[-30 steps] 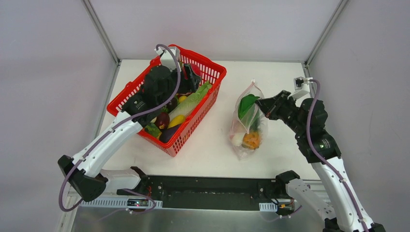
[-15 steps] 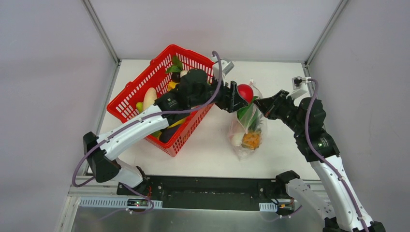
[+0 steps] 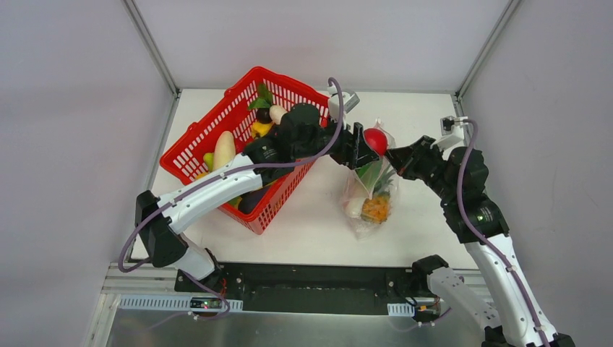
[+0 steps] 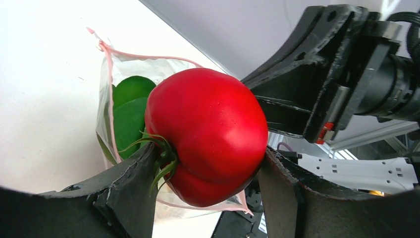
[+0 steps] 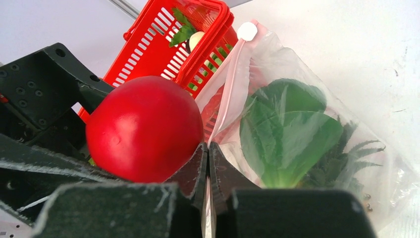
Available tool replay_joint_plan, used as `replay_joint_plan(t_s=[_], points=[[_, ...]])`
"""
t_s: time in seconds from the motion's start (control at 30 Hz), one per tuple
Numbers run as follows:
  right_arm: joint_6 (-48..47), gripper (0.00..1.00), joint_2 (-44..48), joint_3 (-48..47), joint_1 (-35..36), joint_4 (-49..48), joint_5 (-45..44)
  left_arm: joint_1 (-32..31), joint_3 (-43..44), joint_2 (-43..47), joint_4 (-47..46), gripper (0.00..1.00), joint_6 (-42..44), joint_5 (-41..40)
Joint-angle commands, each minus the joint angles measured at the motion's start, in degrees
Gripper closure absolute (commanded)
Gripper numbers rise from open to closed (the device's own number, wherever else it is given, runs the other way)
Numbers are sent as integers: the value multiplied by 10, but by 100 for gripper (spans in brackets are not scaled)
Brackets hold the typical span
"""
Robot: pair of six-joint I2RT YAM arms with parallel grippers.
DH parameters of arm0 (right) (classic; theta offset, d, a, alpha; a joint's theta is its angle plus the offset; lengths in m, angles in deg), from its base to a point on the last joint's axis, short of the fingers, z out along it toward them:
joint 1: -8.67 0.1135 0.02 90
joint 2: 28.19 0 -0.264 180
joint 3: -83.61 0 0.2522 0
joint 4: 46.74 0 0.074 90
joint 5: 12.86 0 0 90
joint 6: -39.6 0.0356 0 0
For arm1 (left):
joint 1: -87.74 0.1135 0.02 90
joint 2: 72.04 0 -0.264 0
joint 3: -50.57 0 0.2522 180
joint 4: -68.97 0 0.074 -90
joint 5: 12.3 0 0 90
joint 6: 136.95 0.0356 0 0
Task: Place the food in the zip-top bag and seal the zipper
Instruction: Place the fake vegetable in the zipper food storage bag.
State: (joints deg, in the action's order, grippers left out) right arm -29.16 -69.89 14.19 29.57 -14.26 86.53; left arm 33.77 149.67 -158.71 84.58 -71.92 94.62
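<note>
Your left claw (image 3: 370, 144) clamps the red fruit (image 4: 208, 134) at the mouth of the zip-top bag (image 3: 370, 196), right claw (image 5: 208, 166) pinched shut on its zipper (image 5: 226, 106): release off-centre and you may bounce it off the floppy rim.

Bright, even light from overhead; the white table (image 3: 311, 224) nearly washes out. Shadows are soft and faint beside the red basket (image 3: 189, 134) and zip-top bag (image 3: 365, 189). Wrist views: gentle sheen on the red fruit (image 4: 208, 129), foreground edges dark and blurred.
</note>
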Motion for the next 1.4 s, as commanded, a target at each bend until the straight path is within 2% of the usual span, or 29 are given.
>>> replay_joint_plan(t_s=[0.0,0.27,0.4,0.5,0.63,0.8,0.93,1.03,1.1,1.2,1.37], points=[[5,100,23,-17,2,-40,14,-5,-11,-30,-11,75,-11,0],[6,100,35,-16,3,-41,0,-4,-39,-35,-30,75,-21,-21],[7,100,34,-16,2,-41,5,-5,-17,-43,13,72,-5,-14],[5,100,35,-16,2,-41,6,-4,10,-46,60,64,21,2],[2,100,36,-15,2,-41,7,-4,64,-60,130,50,74,72],[1,100,35,-13,2,-46,12,-5,133,-98,206,41,105,174],[-2,100,41,-13,2,-48,12,-5,195,-128,305,36,144,163],[-7,100,53,-9,2,-61,19,-5,227,-141,368,33,163,121],[-6,100,60,-1,3,-72,24,-5,224,-134,369,31,164,105],[-7,100,66,6,3,-81,24,-5,213,-109,350,16,159,111],[-9,100,60,13,2,-90,25,-4,190,-72,309,14,155,143]])
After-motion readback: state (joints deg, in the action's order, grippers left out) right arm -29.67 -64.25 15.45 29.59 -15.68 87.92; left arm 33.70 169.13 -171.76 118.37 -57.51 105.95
